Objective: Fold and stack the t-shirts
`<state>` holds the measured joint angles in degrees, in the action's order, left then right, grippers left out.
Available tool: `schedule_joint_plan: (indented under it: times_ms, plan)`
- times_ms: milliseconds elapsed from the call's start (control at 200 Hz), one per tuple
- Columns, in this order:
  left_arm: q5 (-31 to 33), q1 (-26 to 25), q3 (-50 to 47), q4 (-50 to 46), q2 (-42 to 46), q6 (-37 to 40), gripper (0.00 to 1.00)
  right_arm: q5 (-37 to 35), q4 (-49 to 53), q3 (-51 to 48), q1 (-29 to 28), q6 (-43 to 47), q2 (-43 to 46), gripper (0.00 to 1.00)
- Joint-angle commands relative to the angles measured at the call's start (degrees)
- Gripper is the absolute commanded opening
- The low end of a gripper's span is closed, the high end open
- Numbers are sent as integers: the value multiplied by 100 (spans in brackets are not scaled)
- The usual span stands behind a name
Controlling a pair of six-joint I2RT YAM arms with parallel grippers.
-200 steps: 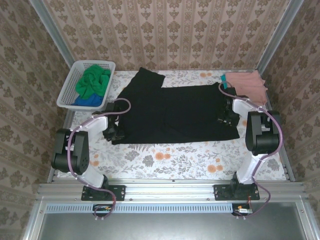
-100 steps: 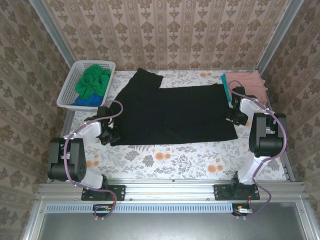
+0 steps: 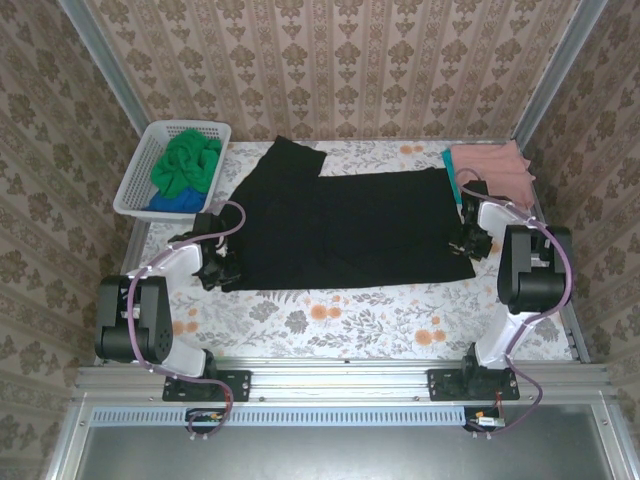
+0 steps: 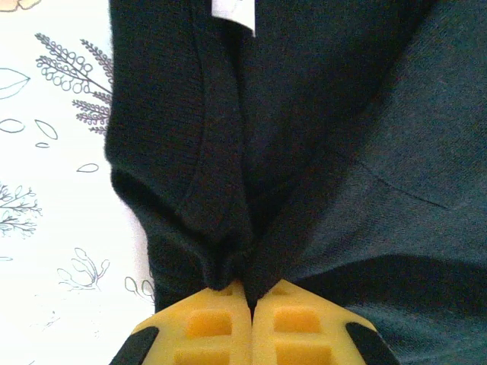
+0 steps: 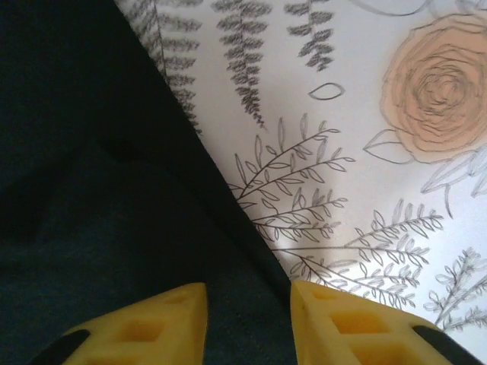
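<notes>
- Black t-shirt (image 3: pixel 350 225) lies spread flat across the middle of the table (image 3: pixel 330 320), long side running left to right, one sleeve sticking out toward the far edge.
- My left end effector (image 3: pixel 218 268) is low at the shirt's near-left corner.
- Left wrist view: my left end effector (image 4: pixel 249 293) has its yellow fingers pressed together, clamped on a bunched fold of the black t-shirt (image 4: pixel 342 152). The fabric puckers up right at the tips.
- A white label (image 4: pixel 232 11) shows on the shirt at the top of that view, and the floral table (image 4: pixel 46 190) is bare to the left of the cloth.
- My right end effector (image 3: pixel 470 240) sits at the shirt's right edge, near the near-right corner.
- Right wrist view: my right end effector (image 5: pixel 249 293) has its fingers apart, a clear gap between them, with the edge of the black t-shirt (image 5: pixel 76 152) running through that gap. The cloth lies flat there, not pinched.
- Floral table (image 5: pixel 365 190) shows to the right of that edge.
- Pink t-shirt (image 3: pixel 495 165) is folded at the far-right corner, with a teal t-shirt (image 3: pixel 452 172) peeking out from its left side.
- White basket (image 3: pixel 128 190) at far left holds a crumpled green t-shirt (image 3: pixel 188 160) on top of a blue t-shirt (image 3: pixel 175 203).
</notes>
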<state>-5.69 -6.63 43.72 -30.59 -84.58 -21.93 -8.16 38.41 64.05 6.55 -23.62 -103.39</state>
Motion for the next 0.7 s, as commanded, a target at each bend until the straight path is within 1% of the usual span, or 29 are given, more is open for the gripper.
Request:
schedule_joint_plan:
  times_ms: [0, 105, 180, 330, 500, 695]
  plan:
    - [-85, 49, -47, -88, -59, -67, 0, -2, 149, 16, -13, 10, -68, 22]
    - [-78, 72, -57, -96, -50, -88, 0, -132, 192, -7, -4, -13, 113, 7]
    - [-72, 86, -58, -113, -59, -82, 0, -215, 275, 20, -4, -18, 270, 0]
    - [-80, 169, -68, -140, -59, -83, 0, -429, 444, -1, 13, -31, 557, 0]
    - [-134, 216, -80, -122, -103, -92, 0, -608, 407, -201, 82, -146, 812, 0]
    - [-184, 260, -81, -108, -159, -94, 0, -920, 386, -397, 314, -467, 812, 0]
